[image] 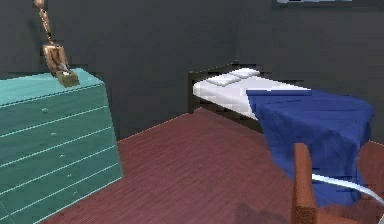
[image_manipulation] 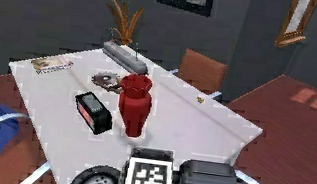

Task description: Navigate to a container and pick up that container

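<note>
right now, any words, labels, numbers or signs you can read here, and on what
No text can be read.
Flat printed item on the white table: print too small to read.
Black box beside the red vase: nothing legible.
White square at the bottom edge: black marks, a pattern, no letters.

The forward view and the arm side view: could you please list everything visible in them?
dresser: one, teal, forward view's left
statue: one, brown, on the dresser
bed: one, white, by the far wall
cloth: one, blue, draped over a wooden chair
table: one, white, arm side view's middle
vase: one, red, on the table
box: one, black, beside the vase
planter: one, grey, table's far end
far chair: one, brown, behind the table
marked square: one, white, robot's own, bottom edge
</note>
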You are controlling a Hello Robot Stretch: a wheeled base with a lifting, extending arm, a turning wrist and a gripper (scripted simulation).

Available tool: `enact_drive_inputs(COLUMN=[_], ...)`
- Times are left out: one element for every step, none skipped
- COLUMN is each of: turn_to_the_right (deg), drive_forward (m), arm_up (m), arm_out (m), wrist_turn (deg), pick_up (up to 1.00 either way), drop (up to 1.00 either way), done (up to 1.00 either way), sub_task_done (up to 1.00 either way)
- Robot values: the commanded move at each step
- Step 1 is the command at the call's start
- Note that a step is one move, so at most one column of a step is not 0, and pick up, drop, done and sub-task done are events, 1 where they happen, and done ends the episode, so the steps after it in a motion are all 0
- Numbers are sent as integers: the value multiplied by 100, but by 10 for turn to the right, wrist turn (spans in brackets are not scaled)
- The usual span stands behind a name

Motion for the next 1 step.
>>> enact_drive_inputs(turn_to_the_right=[0], drive_forward=[0], arm_up=[0], arm_out=[36], wrist_turn=[0], pick_up=[0], drop=[0], done=[0], sub_task_done=[0])
